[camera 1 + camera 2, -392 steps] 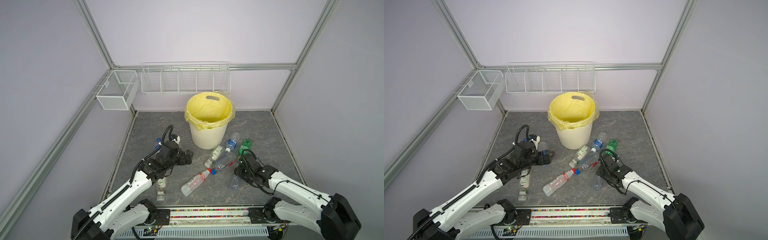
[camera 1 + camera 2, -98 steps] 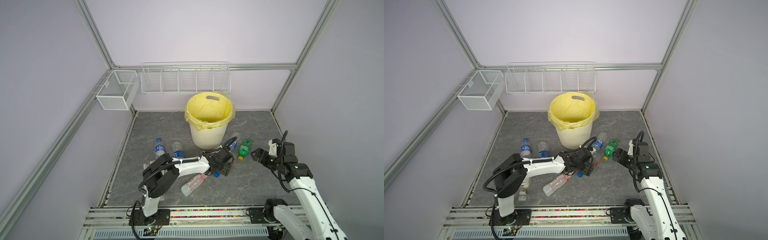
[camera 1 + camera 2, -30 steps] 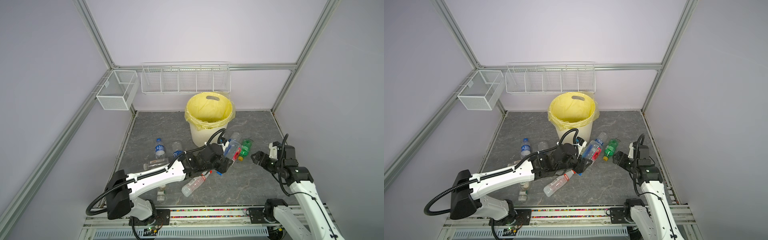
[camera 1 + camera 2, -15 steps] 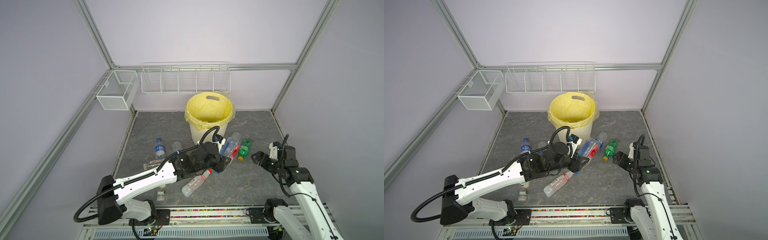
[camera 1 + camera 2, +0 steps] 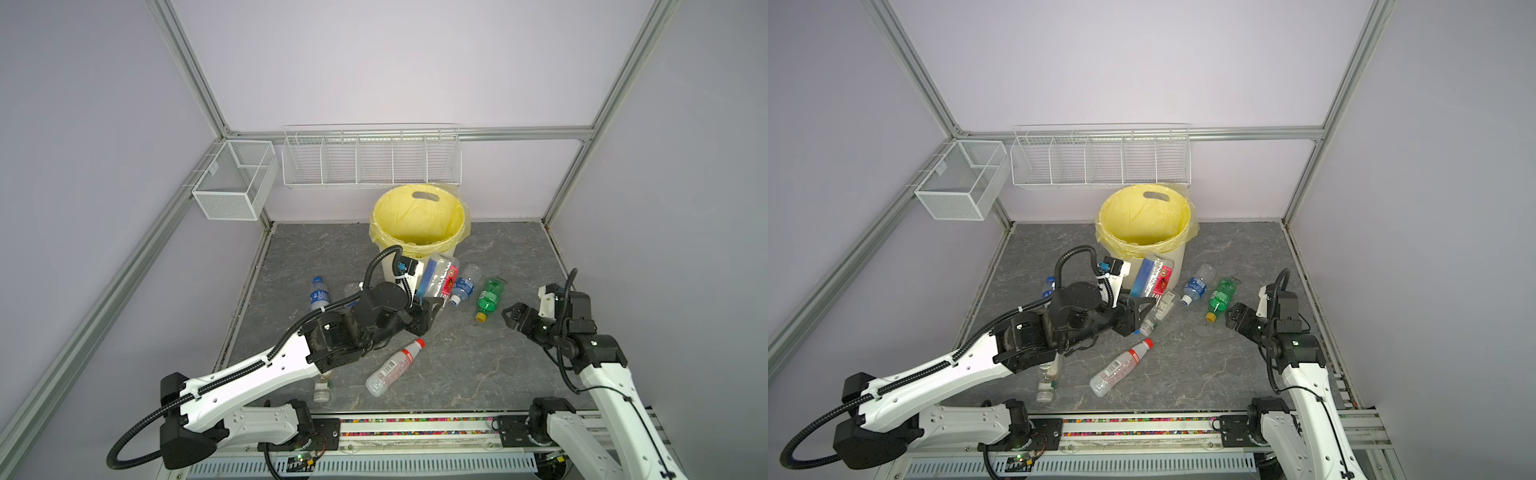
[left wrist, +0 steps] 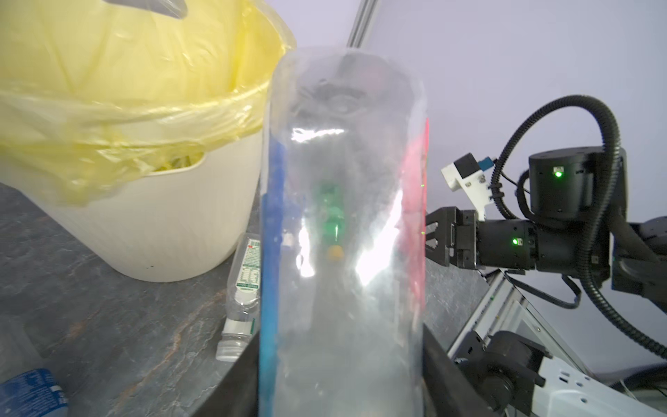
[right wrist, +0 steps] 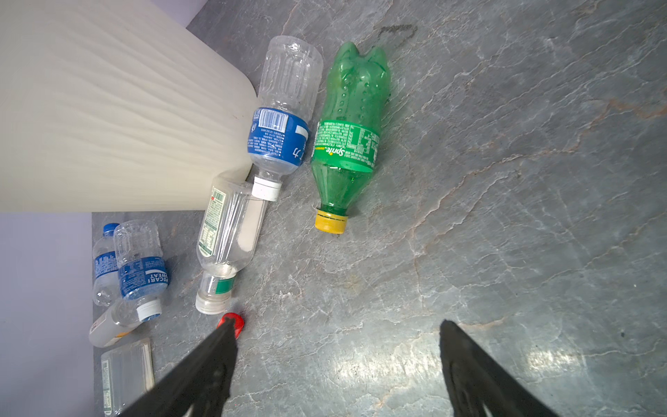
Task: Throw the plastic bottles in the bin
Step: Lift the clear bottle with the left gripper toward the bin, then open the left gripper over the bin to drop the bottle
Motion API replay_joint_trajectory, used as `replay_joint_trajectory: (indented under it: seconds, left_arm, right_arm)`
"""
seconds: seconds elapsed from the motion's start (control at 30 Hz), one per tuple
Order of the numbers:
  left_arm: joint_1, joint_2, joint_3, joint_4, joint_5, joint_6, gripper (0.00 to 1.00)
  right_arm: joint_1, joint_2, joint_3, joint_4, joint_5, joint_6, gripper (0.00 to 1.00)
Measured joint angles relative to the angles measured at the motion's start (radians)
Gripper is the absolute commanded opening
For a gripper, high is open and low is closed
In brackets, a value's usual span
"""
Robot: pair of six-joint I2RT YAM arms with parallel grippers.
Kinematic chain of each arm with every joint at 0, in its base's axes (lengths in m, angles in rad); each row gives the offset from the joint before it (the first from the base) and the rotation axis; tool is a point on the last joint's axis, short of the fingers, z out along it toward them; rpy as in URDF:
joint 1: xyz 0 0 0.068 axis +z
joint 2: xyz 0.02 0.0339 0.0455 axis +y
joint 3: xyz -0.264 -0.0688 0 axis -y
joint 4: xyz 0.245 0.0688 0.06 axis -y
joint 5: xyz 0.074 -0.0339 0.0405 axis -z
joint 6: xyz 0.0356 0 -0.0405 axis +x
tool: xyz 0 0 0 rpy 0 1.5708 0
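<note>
Claw left [image 5: 427, 305]: grips clear bottle [image 5: 436, 276] | right claw [image 5: 513, 313]: spread | green bottle [image 7: 346, 137] label readable: right wrist only

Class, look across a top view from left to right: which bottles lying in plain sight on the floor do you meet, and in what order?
blue-capped bottle → red-capped bottle → white-capped blue-labelled bottle → green bottle

A grey, marble-veined surface [image 5: 478, 365] lies enclosed by pale lilac walls [image 5: 382, 62] and aluminium frame bars [image 5: 189, 70]. A long white wire basket [image 5: 371, 158] with five compartments hangs on the back bar. A smaller mesh basket [image 5: 232, 189] hangs from the left side bar, near the back corner.
</note>
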Motion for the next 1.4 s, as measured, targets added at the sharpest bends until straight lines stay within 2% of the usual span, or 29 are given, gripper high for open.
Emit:
replay_joint_trajectory:
  seconds: [0.27,0.5,0.9,1.07,1.2,1.27,1.4]
  left_arm:
    - [0.034,-0.089,-0.009,-0.042,-0.102,-0.025,0.47]
    - [0.076,-0.244,-0.140,-0.042,-0.158,-0.083,0.47]
    - [0.101,-0.329,-0.173,-0.101,-0.229,-0.105,0.47]
    - [0.106,-0.315,-0.171,-0.100,-0.230,-0.100,0.47]
    - [0.120,-0.250,-0.117,-0.106,-0.229,-0.074,0.48]
    - [0.148,-0.193,-0.045,-0.119,-0.213,-0.062,0.48]
    - [0.283,-0.026,0.192,-0.134,-0.113,-0.047,0.50]
  right_arm:
    - [0.000,0.000,0.000,0.000,0.000,0.000,0.89]
    - [0.000,-0.003,0.000,0.000,-0.011,0.000,0.89]
    - [0.000,-0.004,0.000,0.002,-0.023,0.012,0.89]
    - [0.000,-0.004,0.000,0.005,-0.023,0.015,0.89]
    - [0.000,-0.004,0.000,0.007,-0.023,0.016,0.89]
    - [0.000,-0.004,-0.001,0.008,-0.023,0.016,0.89]
    - [0.000,-0.006,-0.010,0.009,-0.023,0.016,0.89]
